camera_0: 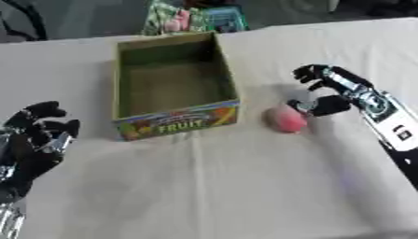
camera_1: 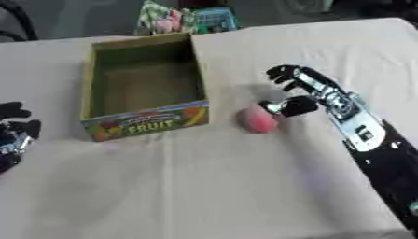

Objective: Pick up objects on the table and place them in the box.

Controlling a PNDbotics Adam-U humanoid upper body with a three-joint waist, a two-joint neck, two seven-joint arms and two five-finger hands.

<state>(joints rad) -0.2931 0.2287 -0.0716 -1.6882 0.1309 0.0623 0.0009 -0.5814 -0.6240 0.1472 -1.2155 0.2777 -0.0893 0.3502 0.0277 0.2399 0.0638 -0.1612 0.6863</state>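
The left hand point(camera_0: 32, 140) hung still above the near left of the table point(camera_0: 212, 186), fingers up and loosely apart, holding nothing and well apart from everything else. To its right stood the box point(camera_0: 175, 119), an open cardboard carton with green inner walls and a front panel printed with fruit and the word FRUIT. It sat upright toward the far left of the table, and its inside looked bare as far as the view allowed. Behind it, past the far edge of the table, lay some colourful packets point(camera_0: 192, 18), green and pink, too blurred to make out further.

Right of the box, just beside its near right corner but not touching it, a pink round fruit point(camera_0: 286, 119) lay on the white cloth. It may have been a peach, though the blur left that unsure. The right hand point(camera_0: 325, 91) came in from the right side, its arm running back toward the near right corner. Its fingers were spread and curved above and to the right of the fruit, with the thumb point(camera_1: 292, 106) low and just at the fruit's right side; whether it touched could not be told. The hand was apart, not closed on the fruit.
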